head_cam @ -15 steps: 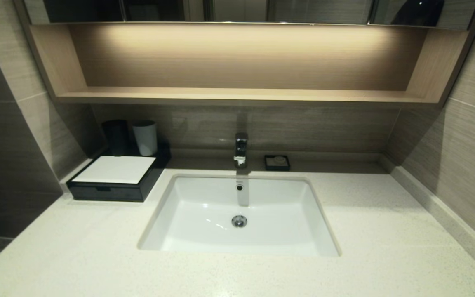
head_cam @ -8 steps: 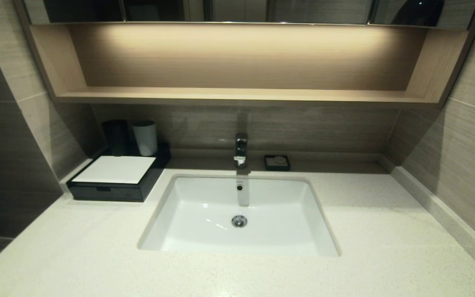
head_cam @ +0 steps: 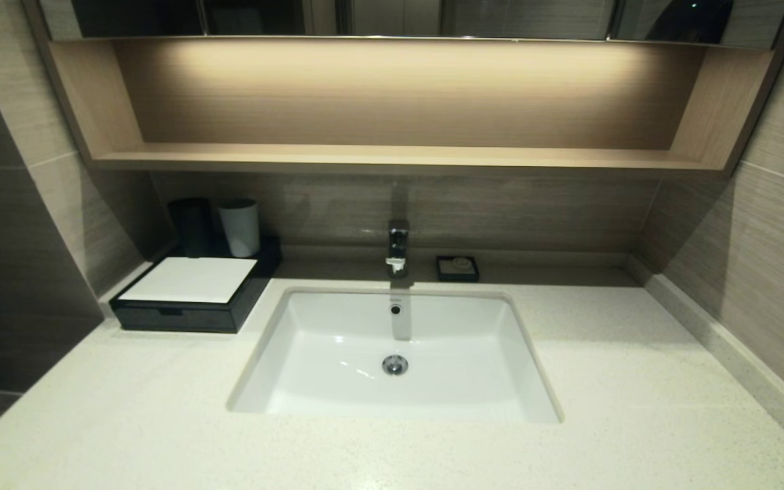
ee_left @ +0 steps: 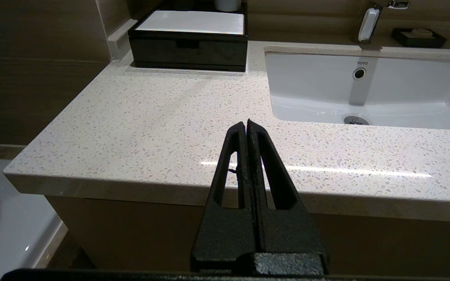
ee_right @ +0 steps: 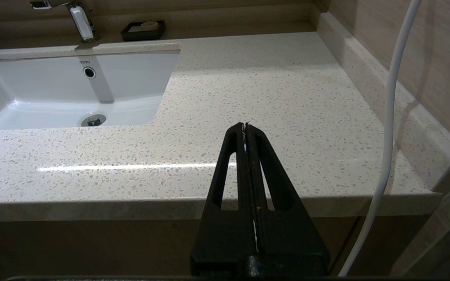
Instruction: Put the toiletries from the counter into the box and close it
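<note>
The box (head_cam: 191,294) is sitting shut at the left middle of the head view, its long side running across the frame, drawer front flush. No packets are showing anywhere on the counter (head_cam: 637,381); the task is looking finished. The left gripper (ee_left: 247,124) is hanging before the counter's front edge, fingers pressed together and empty, the nearer to the box. The right gripper (ee_right: 245,126) is waiting likewise, closed on nothing. One box, one sink (head_cam: 337,333).
</note>
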{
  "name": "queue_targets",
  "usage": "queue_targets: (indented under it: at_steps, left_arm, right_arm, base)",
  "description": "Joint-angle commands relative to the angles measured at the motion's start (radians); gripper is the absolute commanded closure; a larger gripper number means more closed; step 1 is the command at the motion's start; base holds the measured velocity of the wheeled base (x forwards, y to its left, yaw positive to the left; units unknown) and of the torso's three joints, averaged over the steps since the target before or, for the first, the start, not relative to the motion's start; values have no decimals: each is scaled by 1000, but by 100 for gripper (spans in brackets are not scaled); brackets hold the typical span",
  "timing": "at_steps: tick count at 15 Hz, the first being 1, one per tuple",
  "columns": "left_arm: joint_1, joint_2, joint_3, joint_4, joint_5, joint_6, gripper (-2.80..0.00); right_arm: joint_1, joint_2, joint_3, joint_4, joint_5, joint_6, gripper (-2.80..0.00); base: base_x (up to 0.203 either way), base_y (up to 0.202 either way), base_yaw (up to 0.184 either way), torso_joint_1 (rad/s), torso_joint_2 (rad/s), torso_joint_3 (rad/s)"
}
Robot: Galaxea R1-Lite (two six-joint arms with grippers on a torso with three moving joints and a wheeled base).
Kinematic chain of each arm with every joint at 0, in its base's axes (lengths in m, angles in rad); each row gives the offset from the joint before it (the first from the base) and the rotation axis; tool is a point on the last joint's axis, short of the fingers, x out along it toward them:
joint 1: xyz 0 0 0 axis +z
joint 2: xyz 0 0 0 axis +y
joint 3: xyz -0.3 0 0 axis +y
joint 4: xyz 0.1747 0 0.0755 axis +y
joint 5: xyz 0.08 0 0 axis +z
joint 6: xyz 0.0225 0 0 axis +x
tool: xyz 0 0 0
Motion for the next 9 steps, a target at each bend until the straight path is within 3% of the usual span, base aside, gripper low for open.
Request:
queue_targets:
  at_steps: [1, 9]
  left_arm:
    - [0, 0, 0, 0, 0, 0, 0]
    - [0, 0, 0, 0, 0, 0, 0]
  right_arm:
    - [1, 0, 0, 0, 0, 0, 0]
    - [1, 0, 0, 3, -1, -14, 0]
  base:
    - [0, 0, 0, 0, 0, 0]
    - [0, 0, 0, 0, 0, 0]
